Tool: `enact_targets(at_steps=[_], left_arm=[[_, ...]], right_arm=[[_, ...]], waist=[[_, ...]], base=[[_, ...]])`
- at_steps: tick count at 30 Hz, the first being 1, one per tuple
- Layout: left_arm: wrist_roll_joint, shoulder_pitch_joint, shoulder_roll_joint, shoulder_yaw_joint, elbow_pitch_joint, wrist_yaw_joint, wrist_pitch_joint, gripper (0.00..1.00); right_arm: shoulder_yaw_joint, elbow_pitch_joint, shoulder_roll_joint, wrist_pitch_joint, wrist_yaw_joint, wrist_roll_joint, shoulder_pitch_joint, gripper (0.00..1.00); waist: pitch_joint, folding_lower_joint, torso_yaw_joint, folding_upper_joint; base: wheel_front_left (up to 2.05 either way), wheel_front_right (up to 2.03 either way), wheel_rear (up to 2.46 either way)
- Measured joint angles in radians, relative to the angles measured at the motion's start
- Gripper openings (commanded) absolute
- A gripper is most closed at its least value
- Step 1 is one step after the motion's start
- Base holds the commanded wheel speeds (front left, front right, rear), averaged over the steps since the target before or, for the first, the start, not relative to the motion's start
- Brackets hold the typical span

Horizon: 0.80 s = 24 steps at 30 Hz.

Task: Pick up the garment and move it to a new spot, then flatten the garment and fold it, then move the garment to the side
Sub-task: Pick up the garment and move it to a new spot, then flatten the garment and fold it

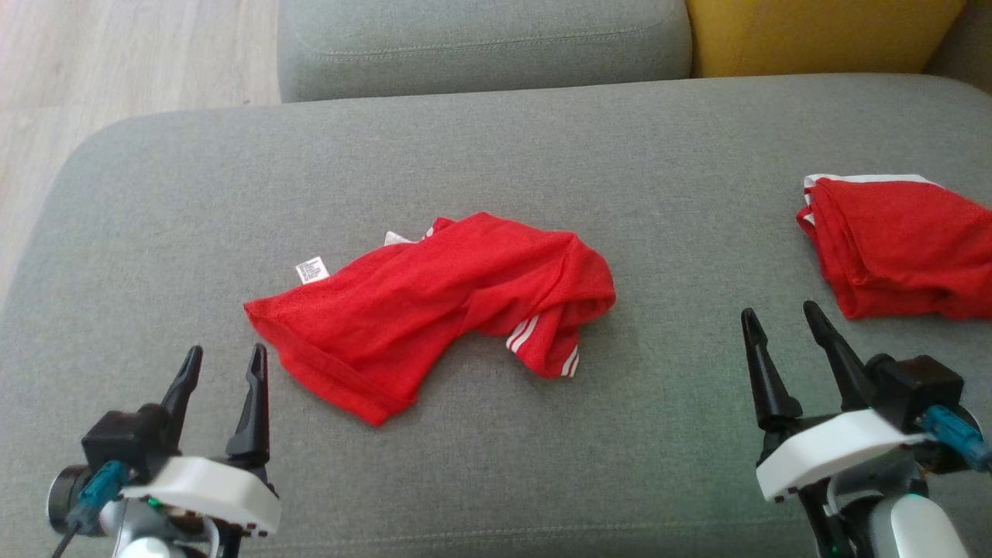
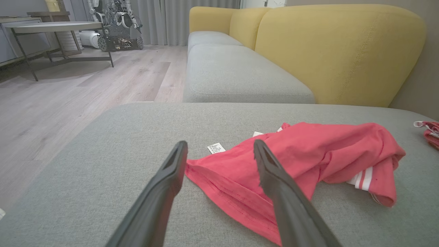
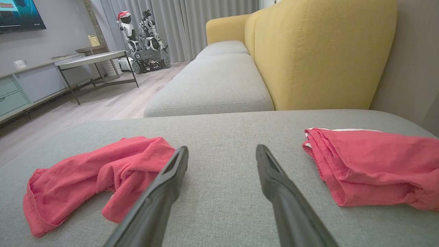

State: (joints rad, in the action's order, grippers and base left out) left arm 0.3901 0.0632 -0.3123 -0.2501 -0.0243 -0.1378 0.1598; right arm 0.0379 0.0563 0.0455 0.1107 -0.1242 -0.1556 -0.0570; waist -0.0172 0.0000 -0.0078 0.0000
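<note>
A crumpled red garment (image 1: 434,302) lies loose on a wide grey sofa seat (image 1: 542,147), ahead of the left end effector (image 1: 226,351) and slightly to its right. The garment's nearest hem corner sits close beyond that end effector's inner fingertip, not touching it. In the left wrist view, the hem stretches across the gap between the two dark fingers, further along the cushion. A white care label (image 1: 311,270) pokes out at the garment's far edge, straight ahead of the left end effector. Two white stripes (image 1: 523,333) show on a folded-under flap at the end facing the right end effector (image 1: 779,310).

The right end effector hovers well apart from this garment, which lies off to its left. Both end effectors are released, fingers spread wide, holding nothing and clear of the fabric.

A folded red garment (image 1: 899,248) with a white edge rests just ahead of the right end effector, to its right.

Beyond both end effectors are a second grey seat cushion (image 1: 480,39) and a yellow backrest (image 1: 814,35). Pale wooden floor (image 1: 116,62) lies off to the left, with a round-topped table (image 2: 51,27) and another robot (image 3: 144,34) parked by grey curtains.
</note>
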Motion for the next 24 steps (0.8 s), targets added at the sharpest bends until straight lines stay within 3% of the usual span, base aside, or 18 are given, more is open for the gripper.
enact_targets(at_steps=[24], left_arm=[[0.000,-0.006,-0.003,-0.022,0.019,-0.021,-0.006,1.00]], right_arm=[[-0.007,0.002,0.000,0.000,0.000,-0.002,0.001,1.00]], waist=[[-0.036,0.0000,0.001,0.0000]], base=[[0.00,0.00,0.00]])
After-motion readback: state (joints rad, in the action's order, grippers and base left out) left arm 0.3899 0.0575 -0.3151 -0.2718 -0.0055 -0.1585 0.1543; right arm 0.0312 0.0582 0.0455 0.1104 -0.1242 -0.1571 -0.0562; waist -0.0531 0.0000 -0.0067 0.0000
